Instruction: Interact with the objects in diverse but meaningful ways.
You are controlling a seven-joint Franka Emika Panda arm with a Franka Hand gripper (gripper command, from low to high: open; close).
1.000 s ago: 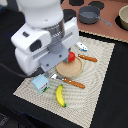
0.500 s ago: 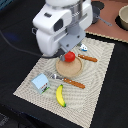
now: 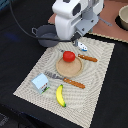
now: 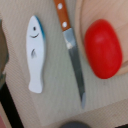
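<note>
Above the far edge of the striped placemat (image 3: 95, 60), the robot arm's white head hangs over the scene, and its gripper is wide open, though mostly hidden behind that housing in the exterior view.

Just beside the arm's lower end lies a small white-and-blue fish-shaped bottle (image 3: 82, 47), flat on the placemat; in the wrist view it (image 4: 35, 52) lies alongside the knife (image 4: 72, 55), apart from it. Next to the bottle, the knife (image 3: 86, 58) with its wooden handle lies at the edge of a round wooden plate (image 3: 68, 68). A red tomato (image 3: 69, 56) sits on that plate, toward the arm.

On the plate's other side lies the fork (image 3: 65, 79). Beyond the fork, near the placemat's near edge, a pale carton (image 3: 40, 83) stands and a yellow banana (image 3: 60, 95) lies flat. A grey pot (image 3: 47, 35) sits on the dark surface (image 3: 20, 55) off the placemat, behind the arm.
</note>
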